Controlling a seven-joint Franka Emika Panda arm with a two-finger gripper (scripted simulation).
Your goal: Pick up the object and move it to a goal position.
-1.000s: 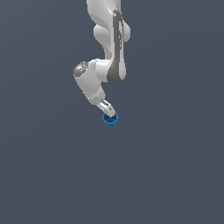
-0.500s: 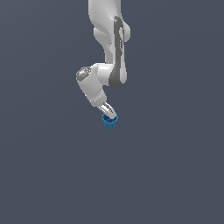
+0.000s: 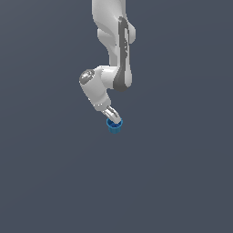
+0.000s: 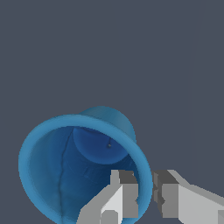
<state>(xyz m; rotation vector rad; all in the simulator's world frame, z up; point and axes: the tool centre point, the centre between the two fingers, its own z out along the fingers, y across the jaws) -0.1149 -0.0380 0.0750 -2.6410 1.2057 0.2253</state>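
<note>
The blue cup (image 3: 114, 127) is small, with a thick rim and a narrower base. It stands at the tip of my white arm in the exterior view. My gripper (image 3: 113, 120) is shut on its rim. In the wrist view the cup (image 4: 65, 166) is open toward the camera and its inside shows. My gripper (image 4: 146, 192) pinches the rim wall, one finger (image 4: 124, 188) inside the cup and the other outside. The cup touches the grey ground.
A plain dark grey surface (image 3: 182, 182) fills both views. Only my own arm (image 3: 116, 54) stands above the cup. No marker or other object shows.
Almost nothing. The wrist joint has dropped slightly and the arm has shifted a little, while the cup stays at about the same spot.
</note>
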